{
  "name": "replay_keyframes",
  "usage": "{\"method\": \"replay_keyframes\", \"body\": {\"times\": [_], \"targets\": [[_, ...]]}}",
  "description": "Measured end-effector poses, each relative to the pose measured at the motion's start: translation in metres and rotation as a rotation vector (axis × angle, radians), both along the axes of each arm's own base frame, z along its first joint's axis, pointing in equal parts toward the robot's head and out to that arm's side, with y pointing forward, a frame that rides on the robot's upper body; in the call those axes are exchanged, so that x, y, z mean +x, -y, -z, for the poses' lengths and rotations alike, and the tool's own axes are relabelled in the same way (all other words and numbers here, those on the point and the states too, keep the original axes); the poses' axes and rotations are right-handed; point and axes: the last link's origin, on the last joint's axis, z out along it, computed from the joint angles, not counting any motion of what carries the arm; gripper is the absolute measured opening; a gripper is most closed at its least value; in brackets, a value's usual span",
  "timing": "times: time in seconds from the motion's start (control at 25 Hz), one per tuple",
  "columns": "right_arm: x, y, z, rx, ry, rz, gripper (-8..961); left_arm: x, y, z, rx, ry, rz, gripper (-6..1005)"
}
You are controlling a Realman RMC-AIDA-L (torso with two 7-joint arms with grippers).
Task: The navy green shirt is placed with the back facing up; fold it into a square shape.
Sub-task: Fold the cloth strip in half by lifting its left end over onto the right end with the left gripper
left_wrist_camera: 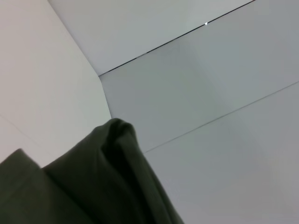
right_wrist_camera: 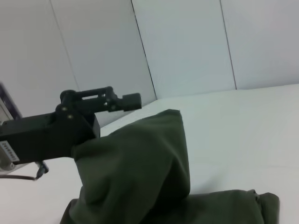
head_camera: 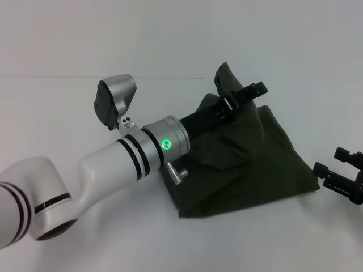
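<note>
Folding the navy green shirt (head_camera: pixel 249 158) into a square, about partway there. Lying on the white table (head_camera: pixel 68 90), a bit to the right of the middle, already bunched into a smaller, thick shape with layers on top of each other. Not a neat square yet: edges crooked, big wrinkles, one corner poking up high at the far side.

Reaching across from the left, the left gripper (head_camera: pixel 245 95) holding that raised part of the cloth up off the table, fingers partly open and opening, as far as the right wrist view shows. Hanging down from the grip like a little tent in that view.

Waiting near the right edge of the shirt, just beside it, the right gripper (head_camera: pixel 342 173), fingers apart, holding nothing.

Left to do, at a guess: laying the lifted part down flat, then smoothing and squaring the sides.
</note>
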Motion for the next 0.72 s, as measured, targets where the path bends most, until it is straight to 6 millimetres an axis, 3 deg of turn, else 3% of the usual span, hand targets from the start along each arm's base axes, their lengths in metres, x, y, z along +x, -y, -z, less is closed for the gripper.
{"method": "replay_keyframes", "body": {"times": [0.48,0.72], "targets": [[0.0,-0.001,0.0,0.004,-0.001,0.005,841,0.017,0.006,0.004,0.017,0.074,0.018,883],[-0.001,-0.002,0.0,0.003,-0.004,-0.001,841,0.033,0.015,0.004,0.125,0.044,0.176,957]]}}
